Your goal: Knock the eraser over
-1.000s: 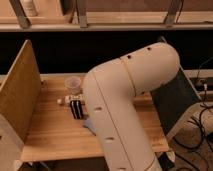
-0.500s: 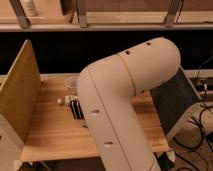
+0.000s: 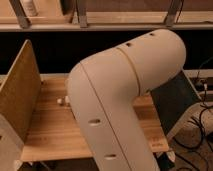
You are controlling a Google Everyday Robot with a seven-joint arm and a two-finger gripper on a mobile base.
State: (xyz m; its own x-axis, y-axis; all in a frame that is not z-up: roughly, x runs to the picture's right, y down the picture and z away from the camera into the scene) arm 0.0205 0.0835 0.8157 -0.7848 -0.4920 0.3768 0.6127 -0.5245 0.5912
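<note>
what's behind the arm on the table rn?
Only a small white bit shows at the arm's left edge, on the table. The arm covers the table's middle; eraser and hand are out of sight.

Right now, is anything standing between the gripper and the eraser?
This cannot be told: the arm covers the middle of the wooden table and hides both the gripper and the eraser. Only a small white object shows beside it.

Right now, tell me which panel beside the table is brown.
The upright panel at the picture's left; the right panel is grey. The claw is hidden behind the arm.
</note>
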